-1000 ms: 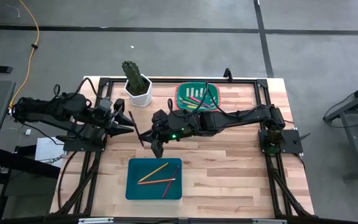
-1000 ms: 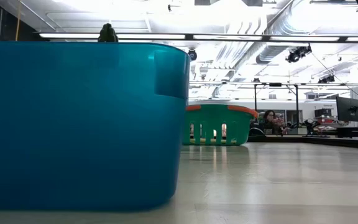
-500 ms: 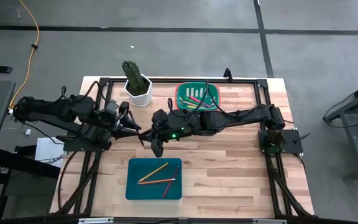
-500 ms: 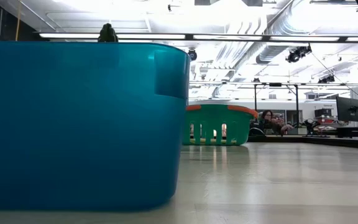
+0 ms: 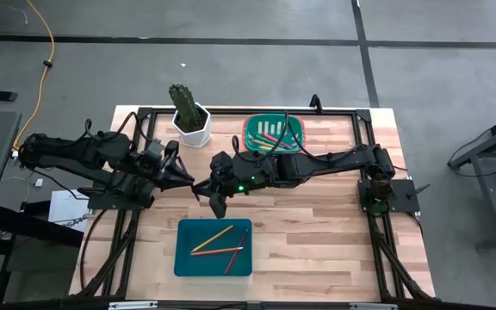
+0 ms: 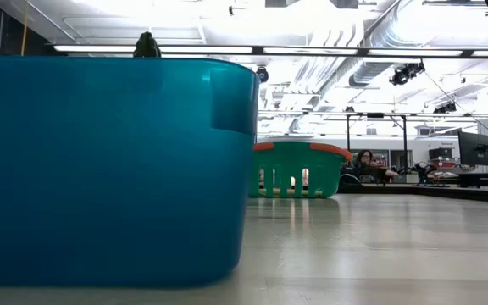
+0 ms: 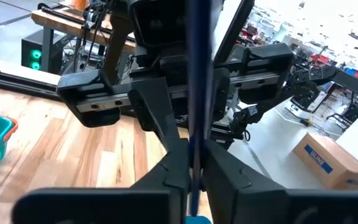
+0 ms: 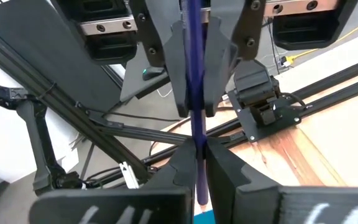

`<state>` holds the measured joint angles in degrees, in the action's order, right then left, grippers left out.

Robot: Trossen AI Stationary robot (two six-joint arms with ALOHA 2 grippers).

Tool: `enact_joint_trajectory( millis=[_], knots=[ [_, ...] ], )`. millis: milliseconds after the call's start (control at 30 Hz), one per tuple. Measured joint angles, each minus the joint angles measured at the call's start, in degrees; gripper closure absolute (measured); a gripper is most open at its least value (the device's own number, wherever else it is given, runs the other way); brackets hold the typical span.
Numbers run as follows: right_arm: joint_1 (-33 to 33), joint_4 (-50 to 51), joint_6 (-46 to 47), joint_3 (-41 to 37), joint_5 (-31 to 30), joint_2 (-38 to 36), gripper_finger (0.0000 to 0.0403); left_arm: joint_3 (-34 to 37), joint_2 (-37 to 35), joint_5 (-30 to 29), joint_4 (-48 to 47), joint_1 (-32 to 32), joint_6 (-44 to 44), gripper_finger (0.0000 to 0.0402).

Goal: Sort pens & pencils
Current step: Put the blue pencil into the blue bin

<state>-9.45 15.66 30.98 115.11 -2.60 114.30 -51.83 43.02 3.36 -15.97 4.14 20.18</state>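
**Dark blue pencil pinched from both sides above the desk**

Thin, straight and dark blue, the long wooden pencil (image 7: pixel 197 93) hangs in the air over the pale wooden desk (image 5: pixel 317 224), between the two arms, in front of the green cactus in its white pot (image 5: pixel 189 116). The left end effector (image 7: pixel 194 155) is pressed onto the shaft, and the right end effector (image 8: pixel 196 146) pinches it just beside, so both grip the one stick at once. This looks like a hand-over.

A stick this slim is probably very light and stiff along its length, but smooth and round enough to roll or pivot in a two-point pinch. A hold near the middle would keep it from swinging. A hold near one end would likely let it droop or twist when the other side lets go. A hard squeeze is not needed, and the tip could snap if it is knocked.

Other thin coloured pencils (image 5: pixel 218 242) lie in the teal rectangular plastic bin (image 5: pixel 183 258) at the near edge. Short pink and green pens (image 5: pixel 272 131) sit in the green basket with an orange rim (image 5: pixel 250 138), well apart from it.
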Motion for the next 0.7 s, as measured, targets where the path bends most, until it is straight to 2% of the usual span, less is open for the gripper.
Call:
enact_joint_trajectory(
  millis=[167,400,600,700],
  knots=[
    [0.00,0.02,-0.02,0.00,0.03,0.00,0.0393,0.00,-0.02,-0.16,0.02,0.00,-0.23,0.0389],
    [0.00,-0.08,0.04,0.00,0.03,0.00,0.0393,0.00,-0.02,-0.36,0.00,0.00,-0.68,0.0360],
    [0.04,-0.03,-0.20,0.00,0.00,0.00,0.0391,0.00,-0.04,-0.34,0.00,0.00,-0.63,0.0385],
    [0.04,-0.04,-0.15,0.00,-0.01,0.00,0.0377,0.00,-0.04,-0.34,0.02,0.00,-0.65,0.0389]
  ],
)
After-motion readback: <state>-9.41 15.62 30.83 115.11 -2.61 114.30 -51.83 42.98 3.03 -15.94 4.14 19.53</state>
